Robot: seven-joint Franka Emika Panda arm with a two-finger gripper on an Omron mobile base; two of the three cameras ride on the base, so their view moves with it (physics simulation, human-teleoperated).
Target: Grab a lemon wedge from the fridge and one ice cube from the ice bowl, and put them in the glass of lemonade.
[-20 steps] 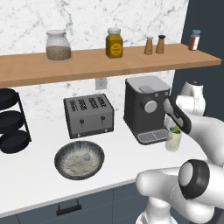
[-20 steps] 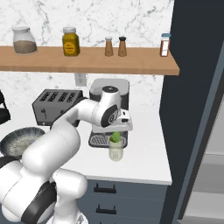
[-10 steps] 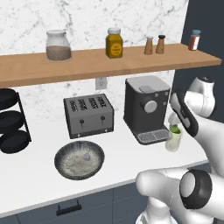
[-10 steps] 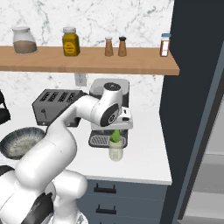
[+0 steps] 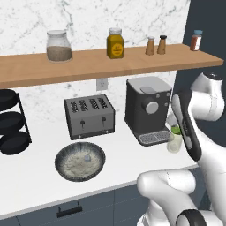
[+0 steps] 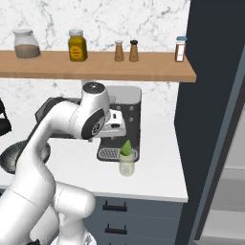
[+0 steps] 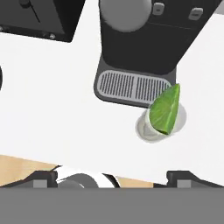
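Counter: white worktop (image 5: 39, 176) is being backed by a marbled wall, with dark blue cabinet fronts (image 6: 139, 215) running under it.
Shelf: a wooden shelf (image 5: 88, 62) is being loaded with a grain jar (image 5: 58, 45), a yellow jar (image 5: 115, 43), two small shakers (image 5: 156, 45) and a blue-capped spice jar (image 5: 196, 40).
Glass of lemonade: the glass of lemonade (image 6: 127, 165) is being kept on the counter just in front of the coffee machine's drip tray (image 7: 133, 87).
Lemon wedge: the lemon wedge (image 7: 165, 110) is being propped in the mouth of the glass, its green tip sticking up above the rim.
Ice bowl: the ice bowl (image 5: 80, 161) is being left well apart from the glass, in front of the toaster (image 5: 89, 116); one ice cube (image 5: 88, 157) is lying inside it.
Fridge: the fridge (image 6: 215, 119) is being seen as a tall dark face at the counter's right end.
Gripper: the gripper (image 7: 111, 178) is being held above the counter near the glass, jaws spread wide with nothing between them.
Obstructions: the black coffee machine (image 5: 148, 108) is standing just behind the glass; in the left base view the arm's forearm is partly covering the glass.
Others: a black three-tier rack (image 5: 12, 123) is being kept at the far left of the counter.
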